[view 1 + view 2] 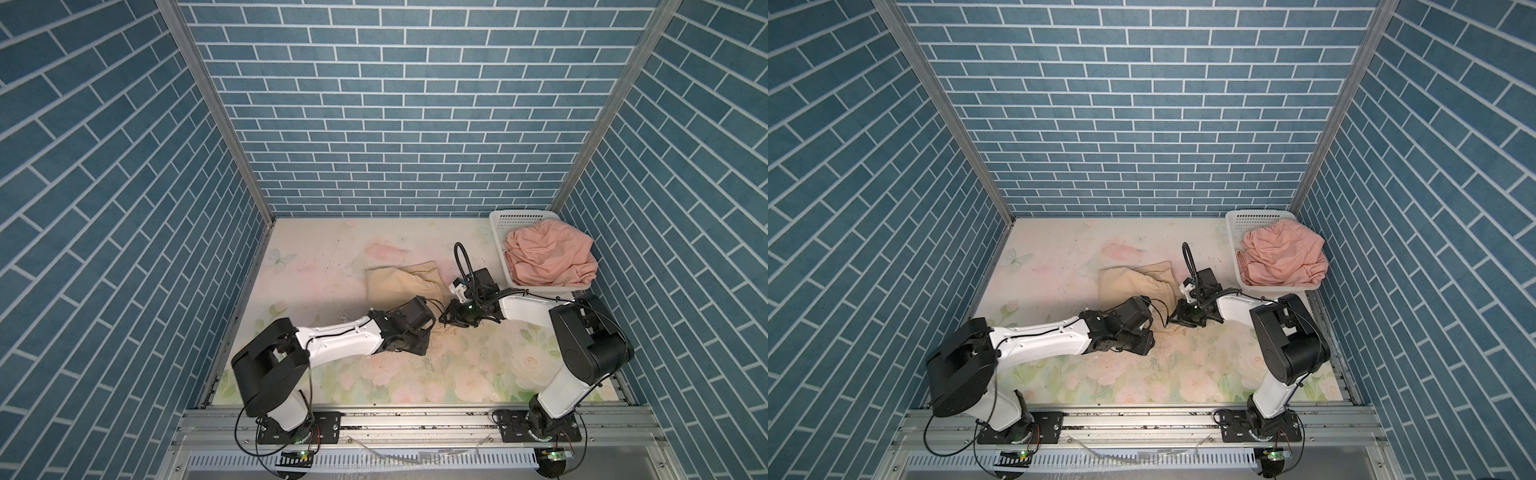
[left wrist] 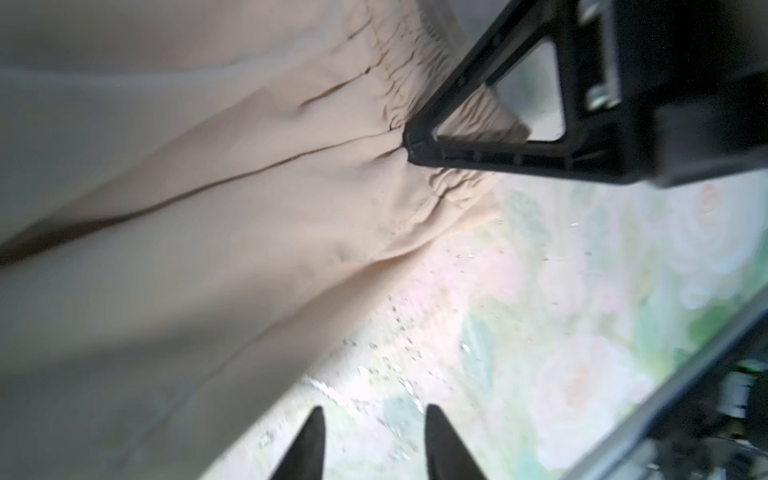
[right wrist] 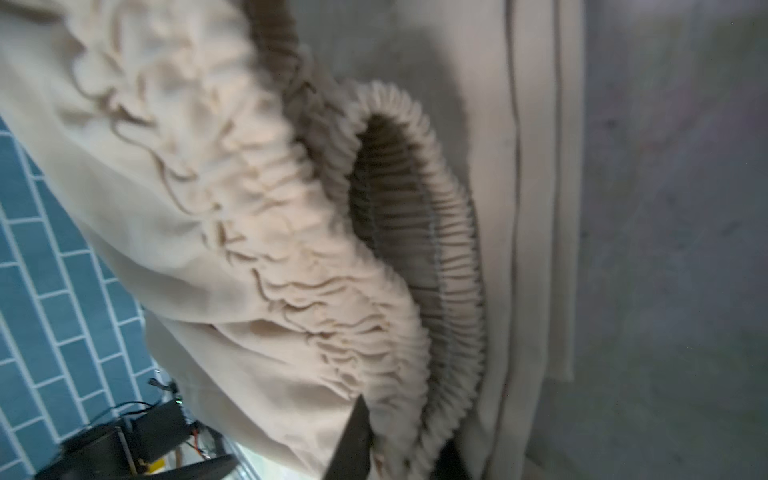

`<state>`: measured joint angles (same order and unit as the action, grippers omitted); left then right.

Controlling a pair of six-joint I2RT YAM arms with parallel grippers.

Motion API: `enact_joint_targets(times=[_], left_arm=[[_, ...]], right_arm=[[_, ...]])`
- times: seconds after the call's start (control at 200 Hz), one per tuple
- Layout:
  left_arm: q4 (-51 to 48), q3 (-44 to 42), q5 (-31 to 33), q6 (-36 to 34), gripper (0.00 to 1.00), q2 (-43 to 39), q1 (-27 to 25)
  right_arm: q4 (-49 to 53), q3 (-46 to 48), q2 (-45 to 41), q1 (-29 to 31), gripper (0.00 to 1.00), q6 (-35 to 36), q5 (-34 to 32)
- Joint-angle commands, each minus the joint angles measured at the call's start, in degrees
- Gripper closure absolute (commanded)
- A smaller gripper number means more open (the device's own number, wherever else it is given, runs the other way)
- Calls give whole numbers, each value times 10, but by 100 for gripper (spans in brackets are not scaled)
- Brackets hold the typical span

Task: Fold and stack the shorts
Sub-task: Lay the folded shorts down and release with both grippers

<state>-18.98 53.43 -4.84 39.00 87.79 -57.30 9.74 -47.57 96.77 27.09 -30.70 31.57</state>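
Two pairs of shorts are on the table, and only one needs your attention now. The beige shorts lie mid-way across the floral table. The pink shorts sit heaped in the white basket, at about 2 o'clock from the beige pair, with neither arm near them. In both top views your grippers meet at the beige pair's near end, around 5 to 6 o'clock of the cloth. Your right gripper has its jaws either side of the gathered waistband, with the band running between them; I cannot tell whether they bite it or merely straddle it. Your left gripper is moderately parted with nothing between its fingers, over bare table just beside the cloth's edge. I judge the step to be laying down the waist end of a fold. The band gapes in an open loop rather than lying flat, so part the right jaws fully before lifting. Then draw back toward 4 o'clock, along the band rather than across it, or the elastic will likely follow and undo the fold. This soft cloth should slide easily, so pin it with one arm while the other moves. The grippers are near each other, so stagger their moves. No drawstring shows, so expect one could snag.
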Motion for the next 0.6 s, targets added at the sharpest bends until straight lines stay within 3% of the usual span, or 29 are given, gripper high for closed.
enact_joint_targets(times=[0.0, 0.12, 0.3, 0.5, 0.595], left_arm=[[-86, 18, 10, 13, 44, -73, 1], [-167, 37, 62, 3, 14, -131, 20], [-179, -11, 68, -5, 5, -197, 131], [-109, -87, 35, -4, 0, -243, 244], [-55, -114, -7, -20, 0, -233, 281]], right_arm=[[83, -19, -33, 0, 58, 53, -62], [150, -53, -77, -1, 47, 86, -97], [191, -130, -79, 0, 44, 155, -122], [189, -183, -35, 14, 41, 183, -86], [173, -160, -20, 32, 47, 181, -89]])
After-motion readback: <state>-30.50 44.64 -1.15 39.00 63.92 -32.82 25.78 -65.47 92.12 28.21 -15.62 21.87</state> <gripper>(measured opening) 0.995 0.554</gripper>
